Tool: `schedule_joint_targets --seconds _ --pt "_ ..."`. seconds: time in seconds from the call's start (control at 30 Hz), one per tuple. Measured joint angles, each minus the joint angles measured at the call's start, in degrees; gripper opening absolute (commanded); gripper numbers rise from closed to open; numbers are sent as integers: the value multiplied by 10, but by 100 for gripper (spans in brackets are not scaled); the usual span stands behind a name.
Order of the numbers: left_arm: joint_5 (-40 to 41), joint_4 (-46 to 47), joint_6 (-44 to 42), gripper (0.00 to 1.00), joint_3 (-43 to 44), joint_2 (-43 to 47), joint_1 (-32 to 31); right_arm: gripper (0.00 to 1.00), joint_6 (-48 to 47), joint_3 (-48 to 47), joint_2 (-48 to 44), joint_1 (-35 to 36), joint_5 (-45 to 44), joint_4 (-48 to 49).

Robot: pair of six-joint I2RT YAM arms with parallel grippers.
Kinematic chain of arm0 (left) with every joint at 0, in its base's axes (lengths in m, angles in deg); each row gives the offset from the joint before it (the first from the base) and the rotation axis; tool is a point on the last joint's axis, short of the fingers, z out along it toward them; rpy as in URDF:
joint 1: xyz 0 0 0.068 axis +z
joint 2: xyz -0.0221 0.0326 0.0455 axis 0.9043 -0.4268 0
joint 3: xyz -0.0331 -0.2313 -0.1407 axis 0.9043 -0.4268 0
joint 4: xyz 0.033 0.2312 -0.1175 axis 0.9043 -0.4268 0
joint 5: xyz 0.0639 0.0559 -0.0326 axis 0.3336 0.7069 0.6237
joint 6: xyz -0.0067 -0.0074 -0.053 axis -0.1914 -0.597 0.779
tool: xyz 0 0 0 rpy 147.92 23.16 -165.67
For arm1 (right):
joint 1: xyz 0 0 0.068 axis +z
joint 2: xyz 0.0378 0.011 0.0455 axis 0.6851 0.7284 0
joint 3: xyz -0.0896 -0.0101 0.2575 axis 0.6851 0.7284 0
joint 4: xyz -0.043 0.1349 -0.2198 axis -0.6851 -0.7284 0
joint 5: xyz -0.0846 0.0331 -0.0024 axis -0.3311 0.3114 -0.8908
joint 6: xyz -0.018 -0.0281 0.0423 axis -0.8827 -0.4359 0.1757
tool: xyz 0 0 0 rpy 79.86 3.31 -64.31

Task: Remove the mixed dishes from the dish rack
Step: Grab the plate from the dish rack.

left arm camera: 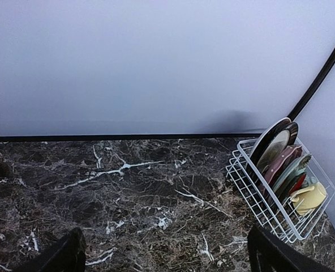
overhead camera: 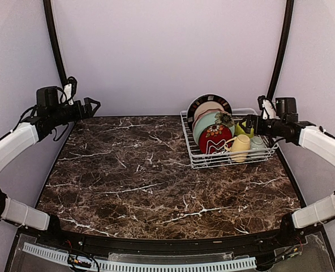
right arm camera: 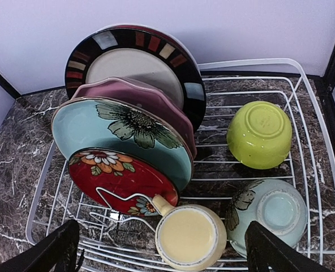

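nothing looks unloaded yet: every dish sits in the white wire dish rack (overhead camera: 224,162) at the far right of the brown marble table (overhead camera: 133,181). upright in the prongs are a black-rimmed cream plate (right arm camera: 139,62), a mauve scalloped plate (right arm camera: 139,93), a pale teal flowered plate (right arm camera: 99,130) and a red floral plate (right arm camera: 119,178). beside them sit a pale yellow mug (right arm camera: 190,235), an upturned lime-green bowl (right arm camera: 261,133) and a pale blue cup (right arm camera: 272,212). the right pincer (overhead camera: 249,124) hovers over the rack, spread wide and empty; the left pincer (overhead camera: 91,106), equally wide and empty, hangs well apart at far left
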Motion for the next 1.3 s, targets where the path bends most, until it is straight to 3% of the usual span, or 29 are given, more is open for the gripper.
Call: schedule_joint_targets --seconds 0.4,0.77,1.07,1.17,1.3 --pt "-17 -17 -2 99 16 -46 -68 99 15 -54 73 -46 36 80" --pt "-20 -24 -6 99 16 -71 -75 98 -144 -209 216 -48 114 78" --pt "-10 -15 -18 99 15 -80 -76 64 -252 -318 343 -63 201 45" --pt "-9 -2 -21 99 11 -79 -76 47 -282 -360 382 -73 238 23" --pt "-5 11 -28 99 4 -79 -76 49 -325 -418 424 -92 295 -7"
